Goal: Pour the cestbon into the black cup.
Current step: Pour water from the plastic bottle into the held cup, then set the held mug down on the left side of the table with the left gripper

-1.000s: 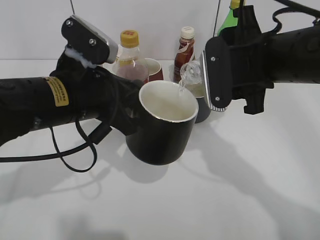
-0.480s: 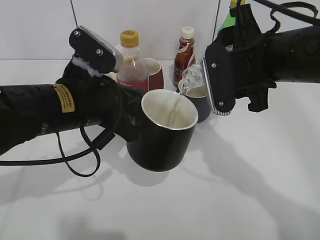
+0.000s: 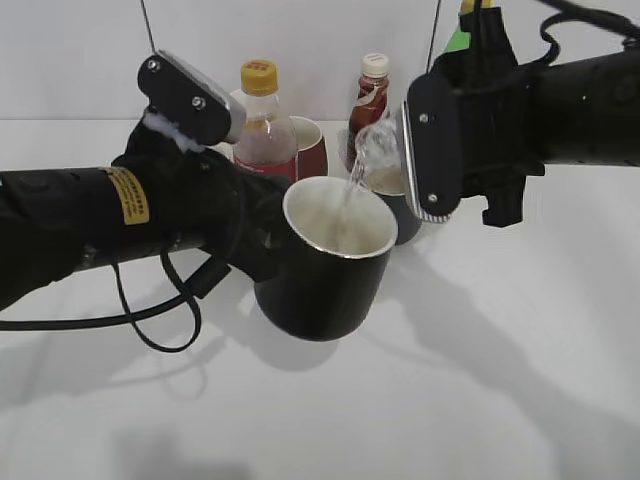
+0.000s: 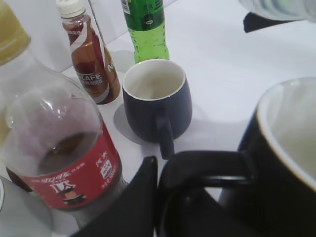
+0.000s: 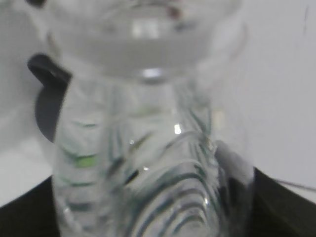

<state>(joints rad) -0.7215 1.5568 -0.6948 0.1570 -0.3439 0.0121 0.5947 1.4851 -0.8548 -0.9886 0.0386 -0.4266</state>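
Observation:
My left gripper (image 3: pixel 262 240) is shut on the loop handle of the black cup (image 3: pixel 325 275) and holds it above the table; the handle (image 4: pixel 202 168) and rim show in the left wrist view. My right gripper (image 3: pixel 425 160) is shut on the cestbon (image 3: pixel 372 150), a clear ribbed bottle tipped mouth-down over the cup. A thin stream of water runs from its mouth into the cup's off-white inside. The bottle (image 5: pixel 148 163) fills the right wrist view, its fingers mostly hidden behind it.
Behind the cup stand a red-labelled cola bottle (image 3: pixel 262 125), a dark red mug (image 3: pixel 310 148), a brown drink bottle (image 3: pixel 370 100), a dark blue-grey mug (image 4: pixel 158 101) and a green soda bottle (image 4: pixel 145 27). A back wall closes the table's far edge.
The cestbon has tipped further and water now falls steadily into the cup. The cup moved slightly right and down since a second ago; it has held still since.

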